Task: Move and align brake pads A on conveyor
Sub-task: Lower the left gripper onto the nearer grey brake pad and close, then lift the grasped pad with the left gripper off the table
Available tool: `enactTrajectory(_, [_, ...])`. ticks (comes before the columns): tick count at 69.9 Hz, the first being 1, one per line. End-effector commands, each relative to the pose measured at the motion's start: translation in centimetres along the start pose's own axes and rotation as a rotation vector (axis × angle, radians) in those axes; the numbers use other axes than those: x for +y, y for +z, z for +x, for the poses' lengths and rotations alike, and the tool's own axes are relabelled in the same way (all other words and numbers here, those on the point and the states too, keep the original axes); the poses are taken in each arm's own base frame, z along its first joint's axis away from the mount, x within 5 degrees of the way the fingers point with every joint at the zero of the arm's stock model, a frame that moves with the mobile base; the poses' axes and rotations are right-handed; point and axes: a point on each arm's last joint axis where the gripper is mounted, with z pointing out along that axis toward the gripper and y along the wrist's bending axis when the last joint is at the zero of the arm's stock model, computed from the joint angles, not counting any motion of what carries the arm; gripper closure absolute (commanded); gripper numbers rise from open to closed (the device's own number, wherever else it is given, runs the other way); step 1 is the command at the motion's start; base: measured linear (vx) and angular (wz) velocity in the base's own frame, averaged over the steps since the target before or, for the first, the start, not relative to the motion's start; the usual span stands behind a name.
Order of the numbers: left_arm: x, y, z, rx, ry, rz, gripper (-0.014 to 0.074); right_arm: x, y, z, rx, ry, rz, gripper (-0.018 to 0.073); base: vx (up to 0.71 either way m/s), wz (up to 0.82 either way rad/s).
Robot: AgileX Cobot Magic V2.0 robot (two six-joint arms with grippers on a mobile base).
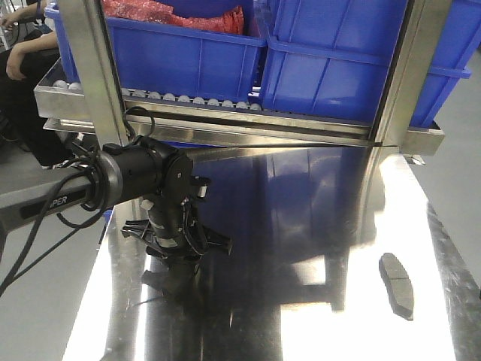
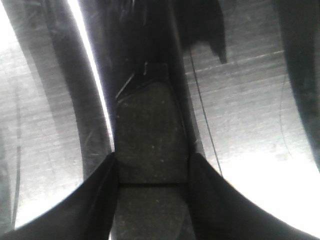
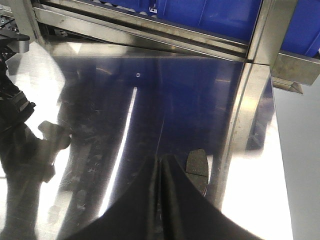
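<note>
One grey-brown brake pad [image 2: 150,125] with a thin cross groove lies lengthwise between the fingers of my left gripper [image 2: 152,160], which is shut on its two long sides. In the front view that gripper [image 1: 179,259] points down at the shiny steel table [image 1: 301,226], left of centre. A second brake pad [image 1: 396,284] lies flat near the table's right edge. In the right wrist view that pad [image 3: 196,165] sits just right of my right gripper [image 3: 161,162], whose fingers are shut together on nothing. The conveyor is out of view.
A roller rack [image 1: 225,105] with blue bins [image 1: 188,53] stands along the table's far side, held by steel uprights [image 1: 94,68]. A person's arm [image 1: 26,56] shows at the far left. Cables hang round the left arm [image 1: 83,192].
</note>
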Motion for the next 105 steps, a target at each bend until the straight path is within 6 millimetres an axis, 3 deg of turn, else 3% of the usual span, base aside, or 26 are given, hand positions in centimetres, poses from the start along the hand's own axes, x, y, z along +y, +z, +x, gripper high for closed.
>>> enactTrajectory(1, [-0.4, -3.4, -0.4, -0.102, 0.012, 0.035, 0.0458, -0.1, -0.3, -1.4, -0.088, -0.009, 0.010, 0.0563, 0.00, 0.00])
enactTrajectory(28, [-0.5, -4.0, -0.6, -0.150, 0.039, 0.051, 0.0458, -0.1, -0.3, -1.4, -0.088, -0.009, 0.010, 0.0563, 0.00, 0.00])
enactTrajectory(61, [0.4, -11.0, 0.7, -0.375, 0.062, 0.081, 0.0458, -0.1, -0.3, -1.4, -0.088, -0.009, 0.010, 0.0563, 0.00, 0.00])
enactTrajectory(74, [1.7, -12.6, 4.1, -0.471, 0.063, 0.118, 0.0458, -0.1, -0.3, -1.4, -0.088, -0.009, 0.010, 0.0563, 0.00, 0.00])
enactTrajectory(105, [6.0, -15.6, 15.8, -0.730, 0.069, 0.211, 0.0458, -0.1, -0.3, -1.4, -0.088, -0.009, 0.010, 0.0563, 0.00, 0.00])
